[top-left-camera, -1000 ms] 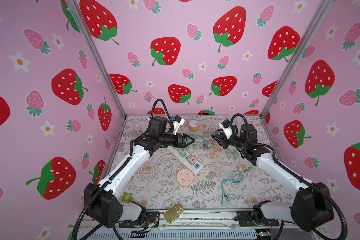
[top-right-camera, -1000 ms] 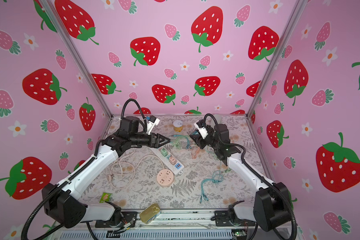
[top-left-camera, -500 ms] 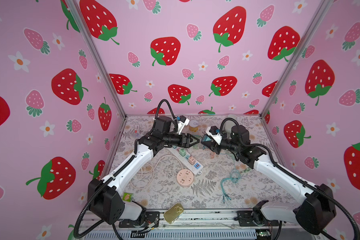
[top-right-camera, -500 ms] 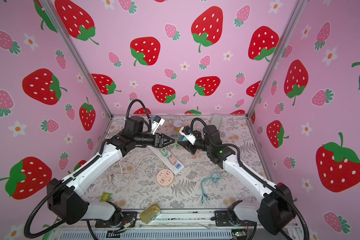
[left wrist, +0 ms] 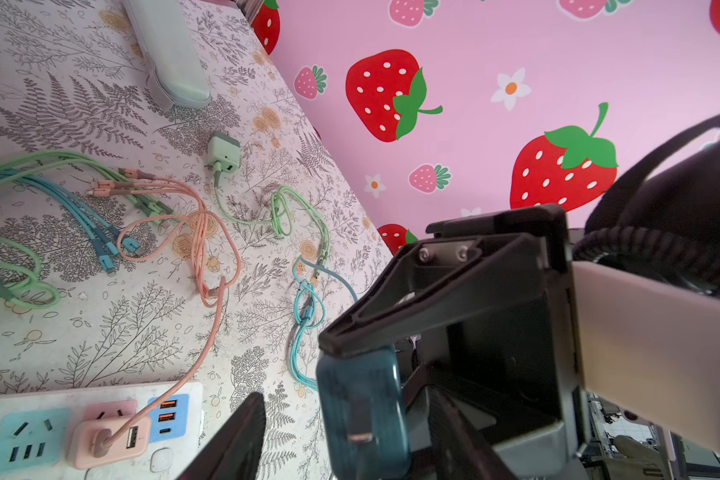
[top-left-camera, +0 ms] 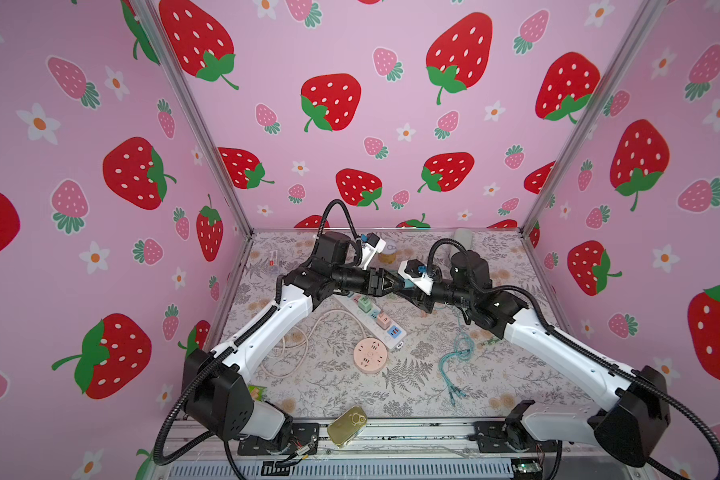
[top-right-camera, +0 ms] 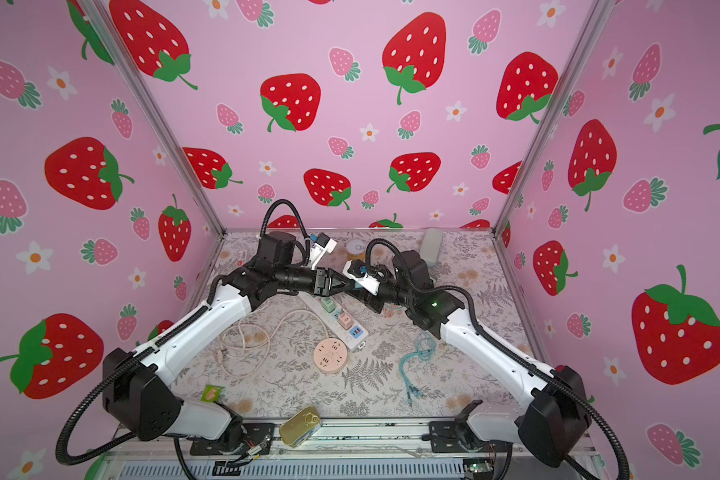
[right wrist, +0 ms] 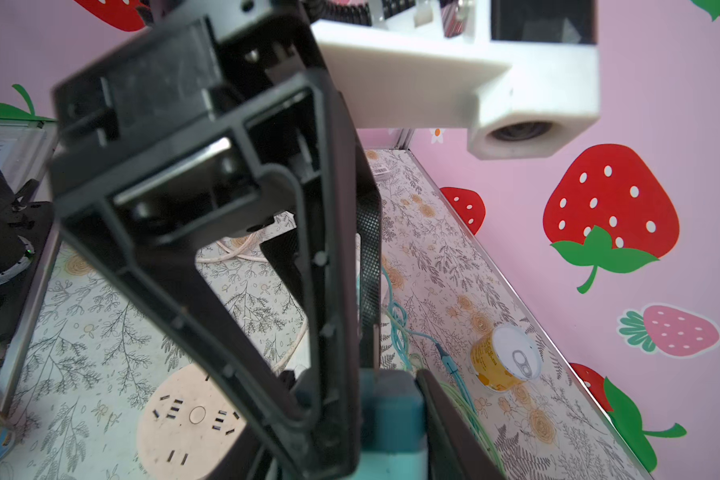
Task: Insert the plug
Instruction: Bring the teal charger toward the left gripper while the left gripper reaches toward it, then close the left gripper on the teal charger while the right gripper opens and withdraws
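While my right fingers [right wrist: 445, 432] pinch the teal block-shaped plug [left wrist: 362, 415] in the air above the floral-patterned surface [top-left-camera: 329, 386], my left fingers [left wrist: 238, 436] stand partly open around it. One shows a clear gap, and they grip nothing. I judge this a hand-off. Left must close squarely on the plug's sides before right lets go, then carry it down to the long white power strip [left wrist: 26, 432], whose blue socket looks free. Room is tight, wrist against wrist. The pink cube charger [left wrist: 109, 440] sits just beside that socket, and loose pastel cables [left wrist: 117, 183] lie near the strip's end.
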Robot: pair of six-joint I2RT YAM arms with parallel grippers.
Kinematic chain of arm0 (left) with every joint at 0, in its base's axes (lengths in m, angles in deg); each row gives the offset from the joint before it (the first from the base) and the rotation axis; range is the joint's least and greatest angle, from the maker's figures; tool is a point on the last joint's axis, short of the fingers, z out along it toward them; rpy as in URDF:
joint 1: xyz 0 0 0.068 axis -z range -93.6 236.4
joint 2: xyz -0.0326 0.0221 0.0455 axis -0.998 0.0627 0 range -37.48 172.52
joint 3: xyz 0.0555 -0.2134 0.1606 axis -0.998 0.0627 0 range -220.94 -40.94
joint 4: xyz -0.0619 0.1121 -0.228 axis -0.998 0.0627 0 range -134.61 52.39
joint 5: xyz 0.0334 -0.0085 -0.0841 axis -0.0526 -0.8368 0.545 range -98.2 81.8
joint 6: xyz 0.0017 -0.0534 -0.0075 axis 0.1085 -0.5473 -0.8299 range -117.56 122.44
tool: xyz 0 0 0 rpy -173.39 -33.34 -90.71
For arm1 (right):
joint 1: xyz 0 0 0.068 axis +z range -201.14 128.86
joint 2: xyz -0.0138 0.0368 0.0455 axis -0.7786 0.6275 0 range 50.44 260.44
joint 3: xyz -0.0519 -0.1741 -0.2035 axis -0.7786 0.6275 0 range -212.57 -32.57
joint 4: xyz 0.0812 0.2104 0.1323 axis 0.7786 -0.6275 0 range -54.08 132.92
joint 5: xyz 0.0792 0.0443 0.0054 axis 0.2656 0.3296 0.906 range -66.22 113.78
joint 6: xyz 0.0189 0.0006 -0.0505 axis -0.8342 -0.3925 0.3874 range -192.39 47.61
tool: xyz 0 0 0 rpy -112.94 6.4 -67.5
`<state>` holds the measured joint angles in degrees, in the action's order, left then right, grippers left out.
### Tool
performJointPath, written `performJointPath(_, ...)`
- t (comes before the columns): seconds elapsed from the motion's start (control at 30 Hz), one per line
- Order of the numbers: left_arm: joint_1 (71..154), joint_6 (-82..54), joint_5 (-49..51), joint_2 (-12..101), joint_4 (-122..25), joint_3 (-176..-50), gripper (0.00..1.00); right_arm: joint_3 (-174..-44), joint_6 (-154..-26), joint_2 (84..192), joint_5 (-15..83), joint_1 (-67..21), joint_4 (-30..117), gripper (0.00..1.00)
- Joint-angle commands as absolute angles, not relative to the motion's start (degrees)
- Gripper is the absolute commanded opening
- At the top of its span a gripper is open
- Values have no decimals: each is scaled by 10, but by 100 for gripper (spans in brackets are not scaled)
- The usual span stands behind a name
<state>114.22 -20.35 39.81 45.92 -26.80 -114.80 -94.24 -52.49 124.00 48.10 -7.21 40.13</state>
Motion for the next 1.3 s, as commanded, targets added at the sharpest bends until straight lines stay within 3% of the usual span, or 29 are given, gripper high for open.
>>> performJointPath(0.0,1146,-203,420,463,-273,-1174,59,-960,-502,1244,470,-63,400,24)
performJointPath(0.33,1148,-209,433,471,-269,-1182,39,-962,-491,1245,443,-50,396,25)
performJointPath(0.43,1149,-216,426,472,-272,-1183,28,-957,-491,1245,433,-49,401,27)
performJointPath(0.5,1149,-220,426,474,-277,-1184,19,-951,-494,1243,426,-48,405,32)
performJointPath(0.63,1149,-226,422,472,-289,-1180,12,-930,-514,1228,413,-49,420,39)
performJointPath(0.77,1148,-225,406,472,-296,-1178,0,-910,-565,1202,389,-54,428,58)
performJointPath(1.07,1148,-222,384,482,-314,-1180,0,-862,-686,1106,387,-78,427,73)
performJointPath(1.27,1149,-242,383,479,-386,-1170,0,-796,-815,1053,465,-119,482,74)
